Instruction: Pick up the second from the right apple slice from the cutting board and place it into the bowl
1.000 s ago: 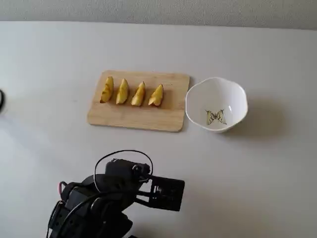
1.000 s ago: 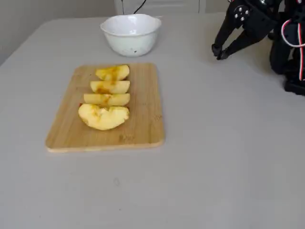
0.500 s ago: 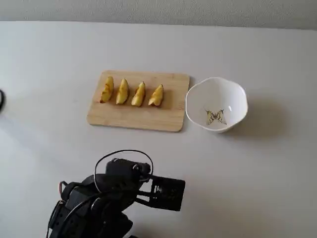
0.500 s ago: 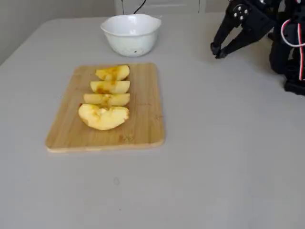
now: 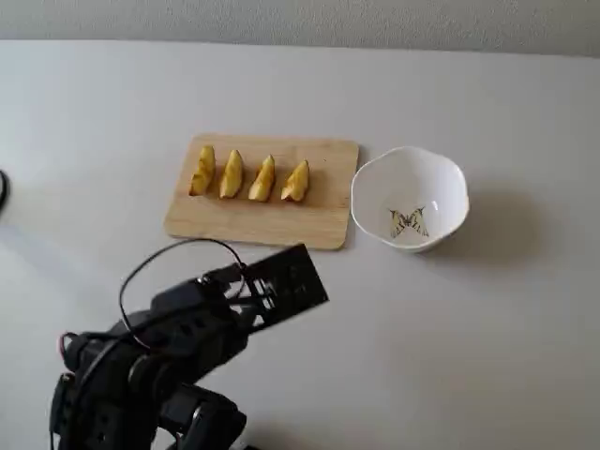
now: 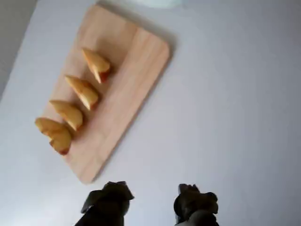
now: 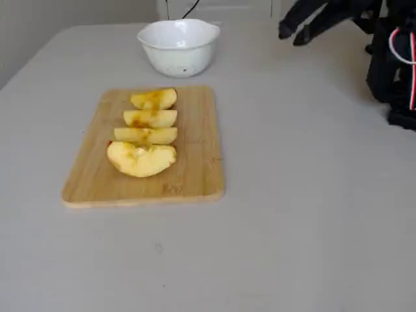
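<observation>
Two fixed views show the cutting board point(image 5: 262, 192) from sides about a quarter turn apart; wrist view looks down

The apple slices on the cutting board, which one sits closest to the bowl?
The end slice, rightmost of the row of four in the fixed view that looks down on the bowl. The other three sit farther left along the cutting board.

Pale grey counter point(image 5: 525, 356) under soft, even light; plain light wall point(image 7: 65, 12) behind its far edge.
</observation>
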Controlling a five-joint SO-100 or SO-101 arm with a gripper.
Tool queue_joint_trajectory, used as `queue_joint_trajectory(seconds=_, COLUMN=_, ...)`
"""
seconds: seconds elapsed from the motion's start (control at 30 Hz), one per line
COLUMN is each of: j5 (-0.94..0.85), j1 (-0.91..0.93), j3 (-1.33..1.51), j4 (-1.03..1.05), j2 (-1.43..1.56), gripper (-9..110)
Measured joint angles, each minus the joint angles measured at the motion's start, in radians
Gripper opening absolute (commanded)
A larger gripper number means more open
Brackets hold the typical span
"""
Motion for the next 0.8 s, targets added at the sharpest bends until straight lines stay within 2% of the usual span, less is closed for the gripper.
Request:
queue_joint_trajectory(seconds=0.17, j5=-0.089, j1=-0.123, j3=-0.301, j4=0.114, j2=-0.351, gripper=36)
queue_joint_trajectory(seconds=0.3, j5=-0.161, j1=-0.215, j3=-0.693, j4=0.201, j2=-0.733, gripper=38)
queue_joint_trajectory(seconds=0.5, j5=-0.278, j1=-0.225, j3=-1.089, j4=0.236, j2=-1.137, gripper=37)
queue_joint_trajectory(seconds=0.8, j5=-0.357, j1=-0.155, j3=-1.563, j4=0.256, j2=-1.647, gripper=34)
